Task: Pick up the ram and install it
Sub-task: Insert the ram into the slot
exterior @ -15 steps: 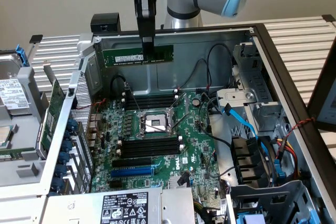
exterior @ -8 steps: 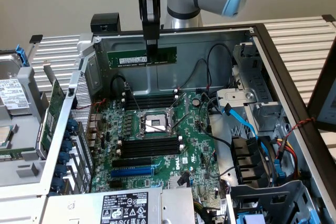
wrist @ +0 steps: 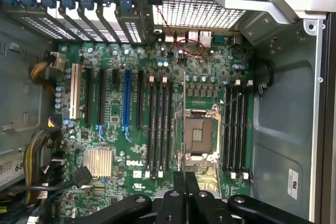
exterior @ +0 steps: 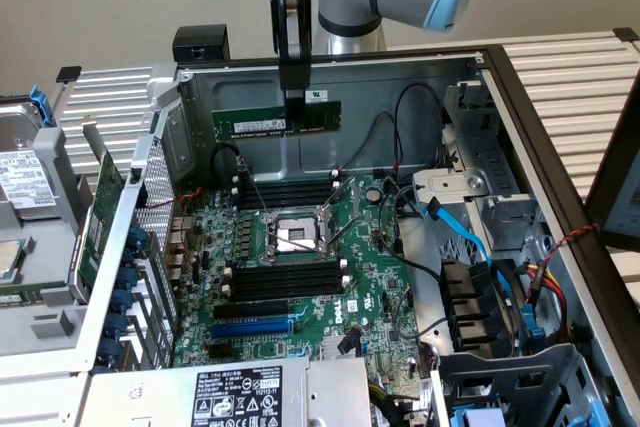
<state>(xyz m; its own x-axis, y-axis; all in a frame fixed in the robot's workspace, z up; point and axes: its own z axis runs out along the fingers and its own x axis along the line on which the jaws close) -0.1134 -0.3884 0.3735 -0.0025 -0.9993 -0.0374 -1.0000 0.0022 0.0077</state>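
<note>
Ram (exterior: 250,123) pinched by its upper edge between tightly closed fingers of gripper (exterior: 294,119). Hangs level, clear of the board. Nearest, at near edge of computer case (exterior: 520,107), labelled power supply (exterior: 235,397); beyond, motherboard (exterior: 370,287), empty black memory slots (exterior: 285,279) flanking CPU socket (exterior: 296,235); farthest, case's grey far wall, just behind it.

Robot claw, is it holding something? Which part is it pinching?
The gripper is shut on the ram, a green memory stick. It pinches the flat faces from above, slightly off the middle toward the exterior view's right.
</note>
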